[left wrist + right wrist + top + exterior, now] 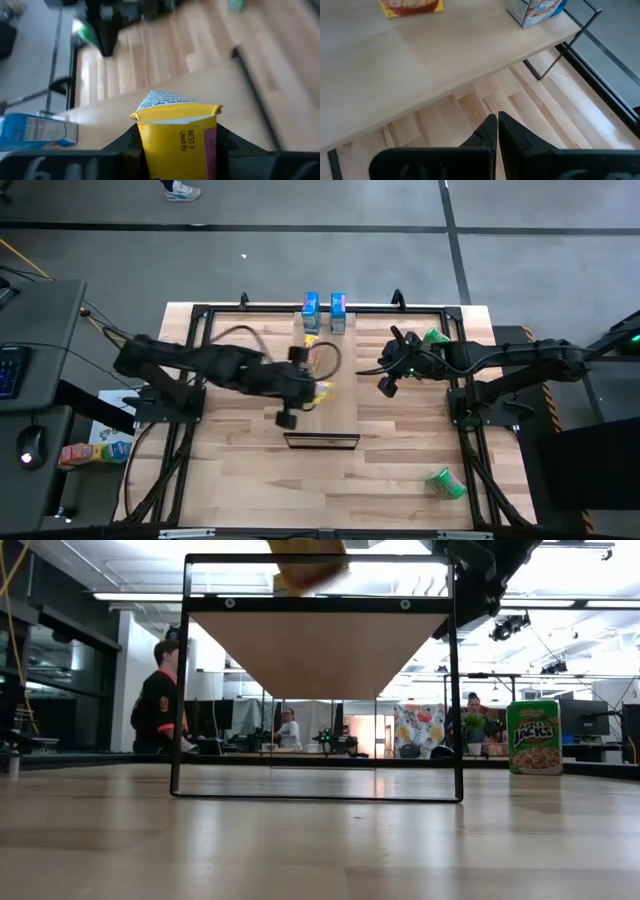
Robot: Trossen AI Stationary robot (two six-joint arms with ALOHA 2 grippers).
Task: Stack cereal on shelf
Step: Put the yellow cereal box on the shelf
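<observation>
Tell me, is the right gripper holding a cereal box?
No. In the right wrist view the right gripper is shut with nothing between its fingers, above the table beside the shelf.

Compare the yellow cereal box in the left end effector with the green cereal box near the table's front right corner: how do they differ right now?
The small yellow cardboard cereal box is clamped in the left end effector above the pale wooden shelf board; the small green cardboard cereal box sits untouched on the striped butcher-block tabletop. The yellow box is over the table's middle, the green one out by the front right corner. Both are miniature cereal boxes.
</observation>
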